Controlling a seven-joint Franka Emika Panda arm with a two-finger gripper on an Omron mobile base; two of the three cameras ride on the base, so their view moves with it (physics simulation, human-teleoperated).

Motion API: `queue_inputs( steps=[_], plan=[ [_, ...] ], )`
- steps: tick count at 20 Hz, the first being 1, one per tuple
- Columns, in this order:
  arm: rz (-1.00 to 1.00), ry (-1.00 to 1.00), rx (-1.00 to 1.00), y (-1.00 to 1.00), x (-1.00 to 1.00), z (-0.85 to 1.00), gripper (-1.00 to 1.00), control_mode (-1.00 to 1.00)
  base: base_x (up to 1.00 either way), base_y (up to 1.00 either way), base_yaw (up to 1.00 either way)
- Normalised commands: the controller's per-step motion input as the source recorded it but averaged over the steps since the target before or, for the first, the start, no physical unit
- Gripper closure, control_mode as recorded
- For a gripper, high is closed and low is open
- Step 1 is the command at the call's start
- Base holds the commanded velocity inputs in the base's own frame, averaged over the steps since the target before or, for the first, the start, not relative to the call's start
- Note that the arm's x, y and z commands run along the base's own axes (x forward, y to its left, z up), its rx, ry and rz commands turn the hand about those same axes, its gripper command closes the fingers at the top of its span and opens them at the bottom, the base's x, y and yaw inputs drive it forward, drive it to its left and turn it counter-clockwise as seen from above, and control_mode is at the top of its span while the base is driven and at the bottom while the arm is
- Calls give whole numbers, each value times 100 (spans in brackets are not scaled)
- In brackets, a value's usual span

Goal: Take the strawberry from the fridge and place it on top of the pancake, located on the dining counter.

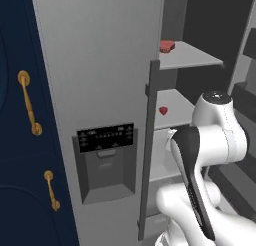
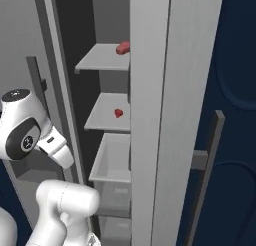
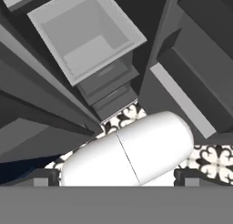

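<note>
With the fridge (image 1: 100, 65) open, my end effector (image 3: 116, 177) is spread and empty; the strawberry (image 1: 163, 110), mid-frame, remains unpicked.

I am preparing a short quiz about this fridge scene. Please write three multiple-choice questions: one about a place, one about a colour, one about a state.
1. Where is the strawberry?
A. on the top shelf
B. on the second shelf down
C. in the drawer

2. What colour are the cabinet handles?
A. gold
B. black
C. white

3. How is the fridge?
A. both doors shut
B. one door open, shelves showing
C. lying on its side

Answers:
1 B, the small berry sits one shelf below the larger red lump.
2 A, they shine gold on the navy cabinet.
3 B, the shelves and the drawer are exposed.
</note>
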Motion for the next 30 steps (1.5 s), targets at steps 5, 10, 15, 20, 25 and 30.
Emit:
queue_inputs(
  steps=[5,10,15,20,25,30],
  plan=[
    [0,0,0,0,0,0,-100,100,30,-29,-10],
    [0,0,0,0,0,0,-100,100,66,-8,-4],
    [0,0,0,0,0,0,-100,100,35,-13,0],
    [0,0,0,0,0,0,-100,100,0,-9,0],
    [0,0,0,0,0,0,-100,100,0,0,0],
    [23,-9,0,-25,16,5,-100,-100,0,-1,1]
  ],
)
